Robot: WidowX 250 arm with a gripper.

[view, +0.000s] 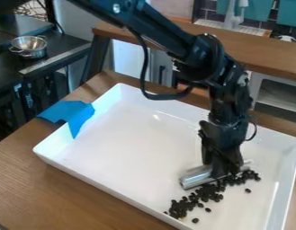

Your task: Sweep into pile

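Wooden table (29,179) beneath a white tray (126,143); toward its five o'clock, the black gripper (223,170) pinches a silver bar (197,176) against strewn black beans (204,193).

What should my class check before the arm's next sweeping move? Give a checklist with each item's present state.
1. Silvery bar held in the gripper: ok.
2. Visible black beans all inside the white tray: ok.
3. Beans gathered into one compact pile: not ok; they form a long band with a few strays.
4. Blue tape well away from the beans: ok, over the tray's far-left edge.
5. Bar's underside touching the tray floor: cannot tell.
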